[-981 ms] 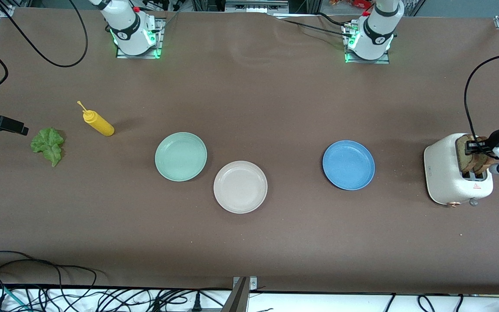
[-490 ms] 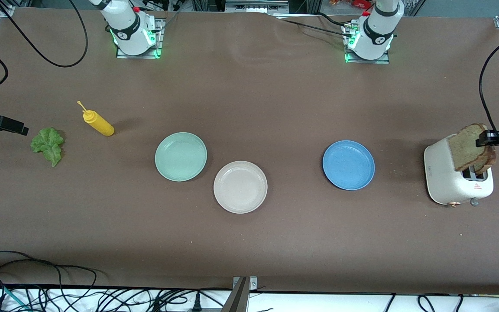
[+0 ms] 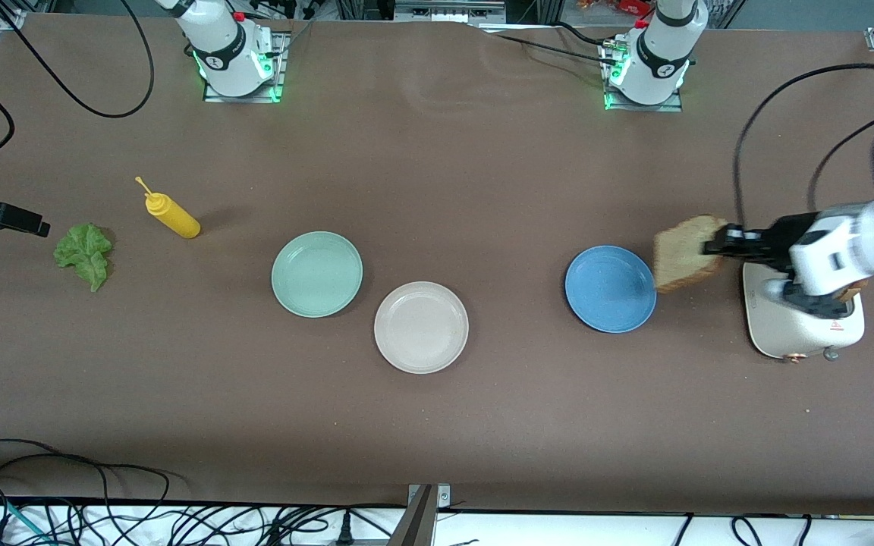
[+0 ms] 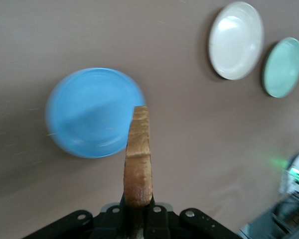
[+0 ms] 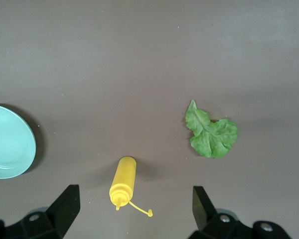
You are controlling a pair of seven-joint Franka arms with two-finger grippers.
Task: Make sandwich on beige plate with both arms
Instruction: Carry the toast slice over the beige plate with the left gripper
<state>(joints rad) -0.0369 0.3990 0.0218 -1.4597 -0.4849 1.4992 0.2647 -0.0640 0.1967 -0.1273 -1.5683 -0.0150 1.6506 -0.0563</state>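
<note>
Front view shows the left gripper (image 3: 716, 247) closed on one bread slice (image 3: 681, 252), which it holds by the crust edge, up in the air over the bare table between the blue plate (image 3: 610, 288) and the toaster (image 3: 793, 318). I judge that the slice is light and rather stiff, but it is crumbly and can break or bend if pressed hard, so the edge grip near the crust, with the slice standing on its thin side as the left wrist view shows, seems a good hold; a gentle, flat release on the plate would be needed. The beige plate (image 3: 421, 327) lies empty near the middle of the table, just beside the mint-green plate (image 3: 316, 274) and nearer to the front camera than it. The lettuce leaf (image 3: 86, 255) rests on the table at the right arm's end, near the yellow bottle (image 3: 171, 214). The right gripper (image 5: 134, 206) waits with its fingers wide apart, over the table beside the bottle and the leaf. Compared with half a second ago, the slice has left the toaster, where it was just lifted above the slot, and has travelled toward the blue plate; the plates, leaf and bottle have not moved.
</note>
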